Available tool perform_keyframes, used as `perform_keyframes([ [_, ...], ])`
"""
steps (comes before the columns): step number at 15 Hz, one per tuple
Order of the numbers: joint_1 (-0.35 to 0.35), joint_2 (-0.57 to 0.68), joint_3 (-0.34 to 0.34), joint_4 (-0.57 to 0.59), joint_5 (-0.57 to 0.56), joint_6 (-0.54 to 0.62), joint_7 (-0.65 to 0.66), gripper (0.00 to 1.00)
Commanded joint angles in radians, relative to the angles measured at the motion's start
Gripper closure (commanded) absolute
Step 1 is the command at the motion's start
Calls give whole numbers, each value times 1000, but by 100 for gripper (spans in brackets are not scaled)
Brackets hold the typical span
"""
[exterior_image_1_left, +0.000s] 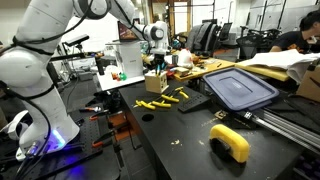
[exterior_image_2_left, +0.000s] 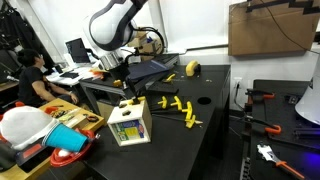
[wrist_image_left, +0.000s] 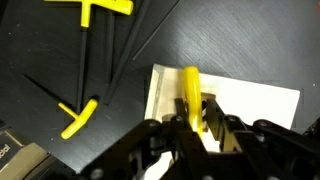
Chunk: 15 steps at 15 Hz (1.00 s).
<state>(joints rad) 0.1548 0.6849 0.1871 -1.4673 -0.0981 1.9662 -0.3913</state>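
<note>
My gripper (wrist_image_left: 193, 118) is closing on a yellow stick-shaped piece (wrist_image_left: 190, 90) that rests on top of a pale wooden box (wrist_image_left: 260, 105). In both exterior views the gripper (exterior_image_1_left: 156, 62) (exterior_image_2_left: 128, 88) hovers over that small box (exterior_image_1_left: 154, 83) (exterior_image_2_left: 130, 125), which has coloured shape marks on its side. Several more yellow T-shaped pieces (exterior_image_1_left: 160, 98) (exterior_image_2_left: 180, 108) lie on the black table beside the box. Two of them show in the wrist view (wrist_image_left: 78, 118), at top left and lower left.
A dark blue bin lid (exterior_image_1_left: 240, 88) and a yellow tape-like object (exterior_image_1_left: 230, 142) (exterior_image_2_left: 192, 68) lie on the black table (exterior_image_1_left: 190, 135). A cardboard box (exterior_image_2_left: 272, 28) stands at the back. A person (exterior_image_2_left: 30, 75) sits at a cluttered desk. Tools (exterior_image_2_left: 262, 98) lie nearby.
</note>
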Motion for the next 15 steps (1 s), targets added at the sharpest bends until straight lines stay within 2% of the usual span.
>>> perform_keyframes([
  [1,0,-12,-4,-7,-8,8,-7,100],
  [2,0,-15,-4,-10,-8,10,-6,100],
  [3,-1,-19,-4,-13,-7,11,-6,96],
  [15,-16,-156,-7,-57,13,-98,25,96],
])
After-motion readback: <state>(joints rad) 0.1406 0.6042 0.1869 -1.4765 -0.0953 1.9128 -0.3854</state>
